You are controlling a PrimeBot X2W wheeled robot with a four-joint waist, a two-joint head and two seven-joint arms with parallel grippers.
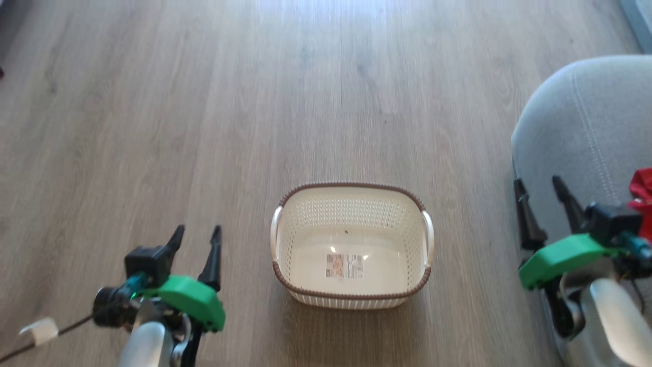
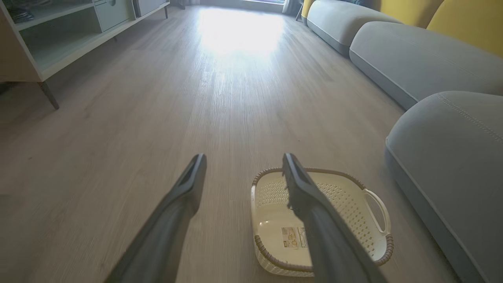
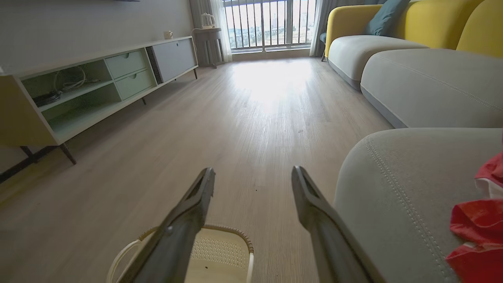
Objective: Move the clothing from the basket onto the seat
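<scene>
Left gripper [image 1: 197, 232] of mine hangs over the wooden floor [image 1: 153, 127], just to the left of the basket [image 1: 351, 186]. Its two dark fingers are spread wide with nothing between them. The basket stands upright on the floor between my arms. I can see down to its cream bottom and the label [image 1: 346, 266] stuck there, and no fabric lies in it. Further right, my right gripper [image 1: 538, 182] is likewise spread and holds nothing, its fingers raised in front of the rounded corner of the seat [image 1: 586, 117]. At the far right the clothing [image 1: 643, 196] lies on that grey cushion, red with white parts, crumpled into folds. So I judge the move done, or nearly so.

Should I need to shift the garment, I expect it to be light, limp and not fragile. It will sag and trail from any grip rather than keep its shape. The best hold would be a pinch across a raised fold near the middle of the heap, so that both ends lift together and nothing drags.
</scene>
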